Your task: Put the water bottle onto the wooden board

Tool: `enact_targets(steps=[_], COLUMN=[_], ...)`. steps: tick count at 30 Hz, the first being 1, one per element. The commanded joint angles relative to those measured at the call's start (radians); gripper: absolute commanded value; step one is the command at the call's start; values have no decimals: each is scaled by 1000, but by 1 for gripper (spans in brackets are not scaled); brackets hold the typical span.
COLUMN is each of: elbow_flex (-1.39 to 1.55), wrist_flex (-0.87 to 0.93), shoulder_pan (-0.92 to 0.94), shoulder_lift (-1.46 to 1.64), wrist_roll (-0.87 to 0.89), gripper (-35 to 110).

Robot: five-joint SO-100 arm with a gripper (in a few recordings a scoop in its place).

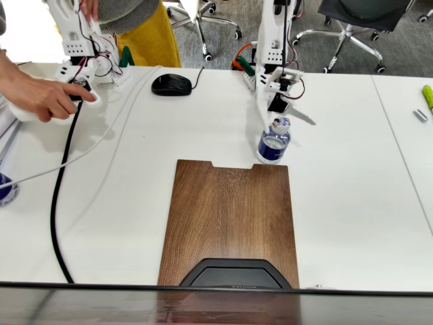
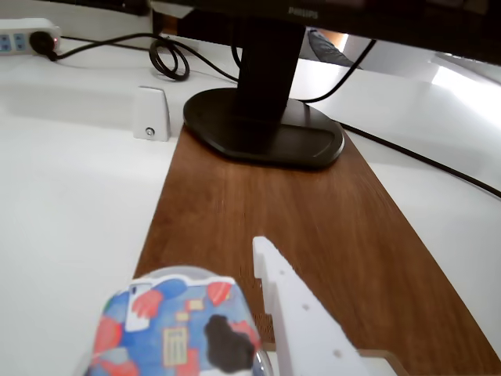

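While wrist view shows it, water bottle [image 1: 273, 143] stands off wooden board [image 1: 230, 220]

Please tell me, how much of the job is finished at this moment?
Done: the white claw has reached the small clear plastic water bottle with the blue label, held just beside its cap. In hand: lining up a grasp; in the wrist view one finger sits beside the cap, and it is not yet gripped. Left: the bottle stands on the white table at the notched edge of the large dark brown wooden board, not yet on it.
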Motion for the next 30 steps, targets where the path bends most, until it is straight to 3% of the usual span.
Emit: enact_targets(steps=[1, 11, 30], elbow_flex=[-21, -18, 5], wrist_flex=[-26, -26, -21], shoulder_pan=[-23, -20, -20], shoulder_lift=[-3, -20, -20], wrist_roll=[-9, -15, -37], gripper=[62, 55, 9])
